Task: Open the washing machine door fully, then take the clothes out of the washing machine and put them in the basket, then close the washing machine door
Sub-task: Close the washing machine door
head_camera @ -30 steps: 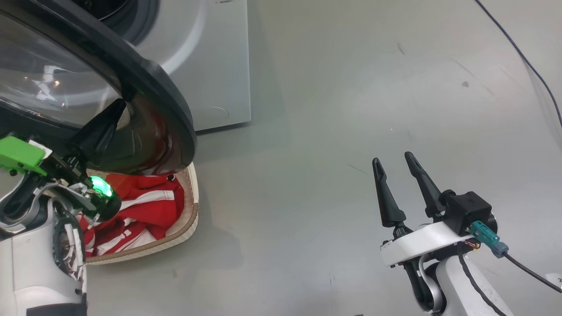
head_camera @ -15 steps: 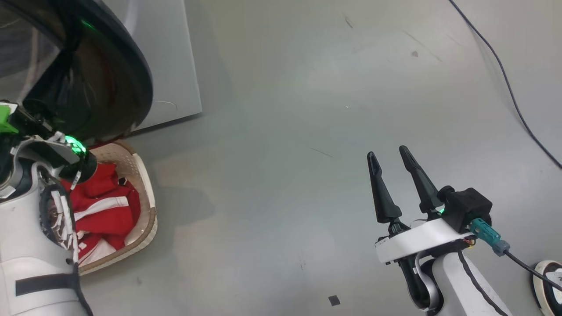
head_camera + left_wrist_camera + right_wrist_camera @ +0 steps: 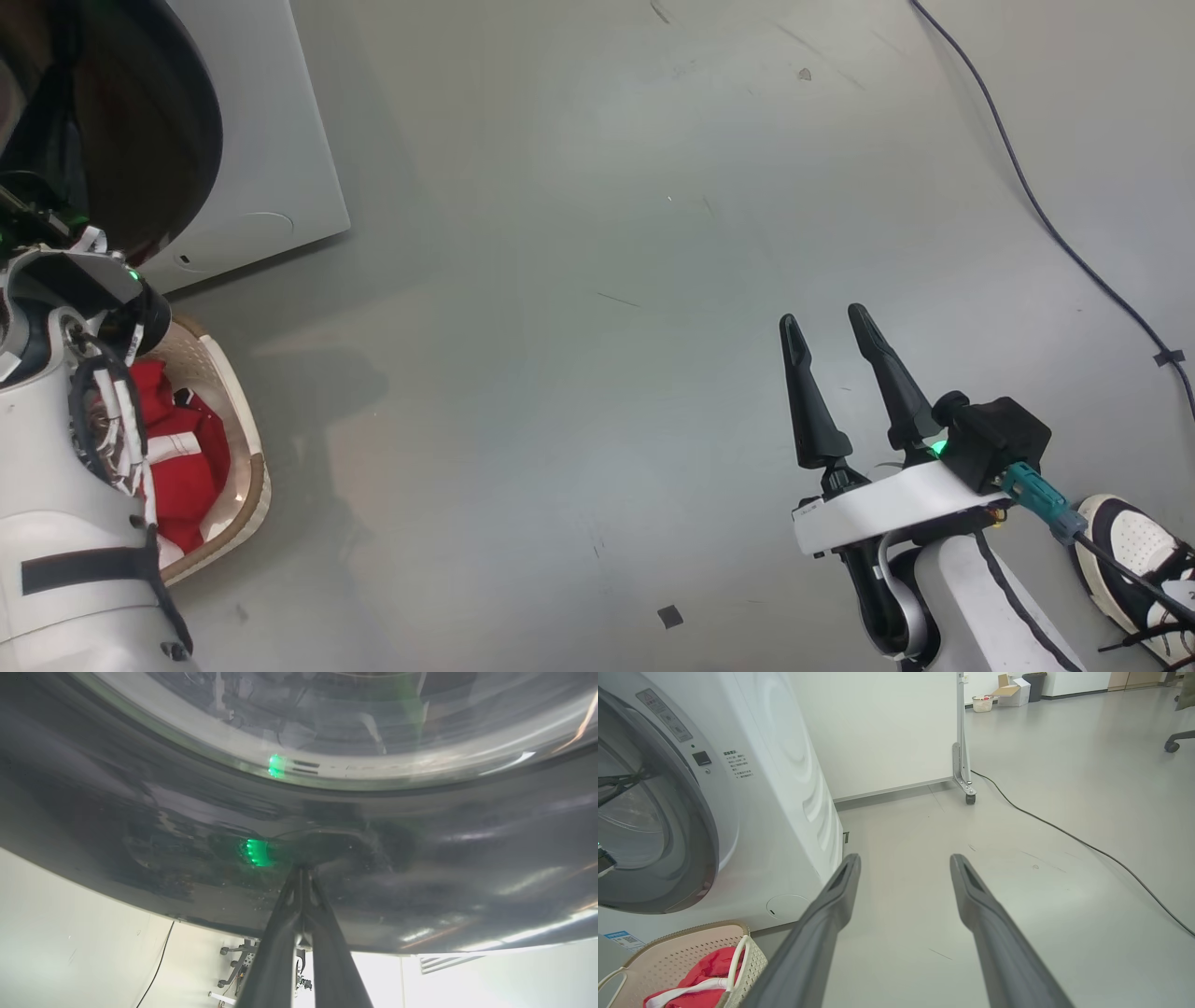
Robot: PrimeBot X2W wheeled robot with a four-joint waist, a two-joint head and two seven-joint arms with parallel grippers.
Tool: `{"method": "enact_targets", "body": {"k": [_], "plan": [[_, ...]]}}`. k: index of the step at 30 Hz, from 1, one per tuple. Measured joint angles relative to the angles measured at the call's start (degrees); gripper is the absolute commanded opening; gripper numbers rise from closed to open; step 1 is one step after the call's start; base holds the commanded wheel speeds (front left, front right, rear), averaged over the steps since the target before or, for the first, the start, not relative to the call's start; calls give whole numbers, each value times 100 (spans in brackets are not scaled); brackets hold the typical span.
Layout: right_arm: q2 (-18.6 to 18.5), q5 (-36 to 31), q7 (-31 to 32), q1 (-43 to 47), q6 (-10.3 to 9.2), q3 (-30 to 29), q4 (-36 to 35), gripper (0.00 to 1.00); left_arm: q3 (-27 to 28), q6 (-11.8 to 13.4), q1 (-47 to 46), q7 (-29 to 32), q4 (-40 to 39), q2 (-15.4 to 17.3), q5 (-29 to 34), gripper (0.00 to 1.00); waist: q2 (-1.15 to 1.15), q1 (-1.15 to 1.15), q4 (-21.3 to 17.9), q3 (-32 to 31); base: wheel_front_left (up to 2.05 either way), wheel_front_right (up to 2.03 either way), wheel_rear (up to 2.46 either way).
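- My head turned to the right, so the whole head view slid. The washing machine (image 3: 280, 140), the basket (image 3: 250, 467) and the clothes (image 3: 191, 448) ended up crowded against its left edge.
- The washing machine door (image 3: 177, 121) swung in towards the washer's front. It had hung out over the basket's far end and hidden part of the clothes. By now its lower edge stood clear of the basket's rim.
- My left claw (image 3: 301, 872) travelled with the door, its closed tips against the glossy black rim.
- A person's shoe (image 3: 1130, 551) came into the head view's lower right corner.
- A small dark square (image 3: 669, 616) on the floor (image 3: 560, 373) came into sight.
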Motion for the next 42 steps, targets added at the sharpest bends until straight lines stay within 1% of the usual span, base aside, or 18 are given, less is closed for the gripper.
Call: {"method": "enact_targets", "body": {"k": [3,5,8,9,12,14,16,22,25,28,31,32,34,37,40,42], "plan": [[2,0,0,0,-3,-19,-20,100,-54,-45,-49,-32,80,-2,0,0,0,0,-34,29,0,0,0],[8,0,0,1,-59,-86,-37,100,-186,-53,-48,-55,155,0,0,0,0,0,-24,28,0,0,0],[8,-2,0,2,-62,-154,-58,100,-422,-182,-48,-55,232,-13,81,0,0,0,43,11,0,0,0],[7,-3,0,2,-93,-178,-62,100,-497,-229,-48,-51,248,-12,123,0,0,0,71,4,0,0,0],[8,-31,0,2,-110,-276,-71,100,-691,-311,-46,30,330,-11,74,0,0,0,176,-25,0,0,0],[8,-89,0,2,-110,-335,-70,100,-837,-385,-34,108,396,-12,46,0,0,0,264,-53,0,0,0],[8,-135,0,2,-109,-391,-65,100,-1003,-413,1,212,490,-8,-177,0,0,0,360,-89,0,0,0],[7,-226,-1,1,-100,-552,-48,100,-1534,-555,480,393,658,-9,-292,0,0,0,708,-237,0,0,0],[0,-283,-1,1,-93,-632,-9,100,-1825,-609,686,520,654,-8,-331,0,0,0,910,-327,0,0,0],[-31,-298,-10,2,-65,-699,22,100,-1972,-657,847,546,589,-13,-469,0,0,0,1125,-427,0,0,0],[-100,-334,-15,9,-42,-734,51,100,-2172,-703,1054,487,415,-10,-197,0,0,0,1351,-532,0,0,0],[-137,-349,-15,16,-23,-769,67,100,-2295,-705,1211,393,283,-15,78,0,0,0,1505,-603,0,0,0],[-181,-378,-15,27,7,-811,83,100,-2423,-708,1363,271,156,-10,531,0,0,0,1660,-673,0,0,0],[-230,-382,-15,49,7,-878,93,100,-2627,-708,1582,66,-258,68,1026,0,0,0,1899,-779,0,0,0],[-257,-387,-15,125,8,-939,92,100,-2753,-708,1666,-167,-775,187,1338,0,0,0,2142,-885,0,0,0],[-272,-394,-15,179,8,-983,91,100,-2804,-708,1744,-332,-1074,186,1390,0,0,0,2307,-956,0,0,0]]}}
